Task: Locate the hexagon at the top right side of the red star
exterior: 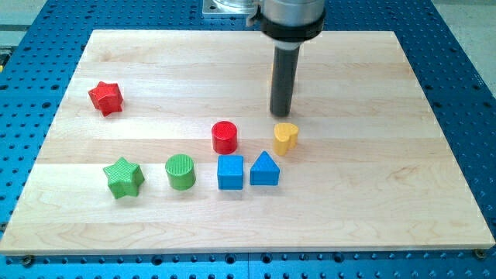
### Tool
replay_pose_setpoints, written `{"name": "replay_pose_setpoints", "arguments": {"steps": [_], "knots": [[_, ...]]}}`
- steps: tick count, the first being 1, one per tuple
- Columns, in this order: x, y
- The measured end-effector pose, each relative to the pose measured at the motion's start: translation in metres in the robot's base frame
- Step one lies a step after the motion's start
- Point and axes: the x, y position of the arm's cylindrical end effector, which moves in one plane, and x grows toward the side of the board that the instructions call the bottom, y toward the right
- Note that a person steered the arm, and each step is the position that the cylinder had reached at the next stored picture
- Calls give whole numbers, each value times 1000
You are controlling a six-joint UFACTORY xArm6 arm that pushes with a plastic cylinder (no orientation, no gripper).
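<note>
My tip (280, 115) rests on the board just above the yellow heart (285, 137), near the view's middle. A sliver of a yellow block (270, 79) shows at the rod's left edge. The rod hides most of it, so I cannot make out its shape. The red star (106, 98) lies far off at the view's left, apart from the other blocks. No hexagon shows plainly anywhere on the board.
A red cylinder (225, 137) sits left of the yellow heart. Below them lie a green star (124, 177), a green cylinder (180, 171), a blue cube (230, 172) and a blue triangular block (264, 169) in a row. The wooden board (387, 194) lies on a blue perforated table.
</note>
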Motion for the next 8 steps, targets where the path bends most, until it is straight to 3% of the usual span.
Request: {"name": "replay_pose_setpoints", "arguments": {"steps": [1, 2, 3, 4, 6, 7, 8], "knots": [[-36, 19], [-75, -21], [-79, -94], [-46, -64], [-80, 33], [-115, 11], [-117, -77]]}}
